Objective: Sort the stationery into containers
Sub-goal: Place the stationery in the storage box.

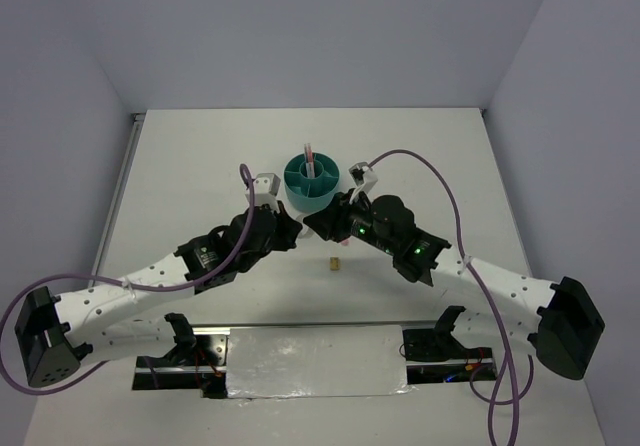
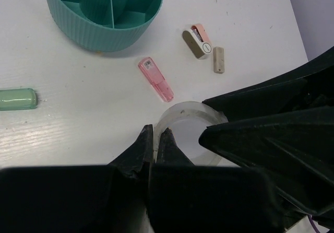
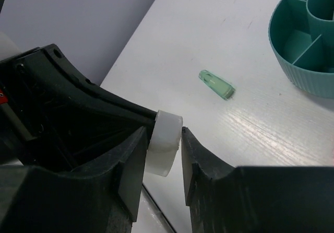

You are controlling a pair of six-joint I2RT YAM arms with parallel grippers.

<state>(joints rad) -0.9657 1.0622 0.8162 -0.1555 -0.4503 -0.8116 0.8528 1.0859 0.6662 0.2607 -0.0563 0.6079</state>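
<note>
Left gripper (image 2: 156, 135) pinching wall of clear tape ring (image 2: 180, 108), right gripper (image 3: 163, 135) closing on its flat faces, axis spanning that grip

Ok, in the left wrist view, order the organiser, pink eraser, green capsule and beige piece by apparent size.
1. organiser
2. pink eraser
3. beige piece
The green capsule is cut off at the frame edge, so I won't rank it against the eraser.

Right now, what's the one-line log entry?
left gripper: pinching tape ring wall; right gripper: closing across same ring; organiser: pen inside; loose: eraser, capsule
</note>
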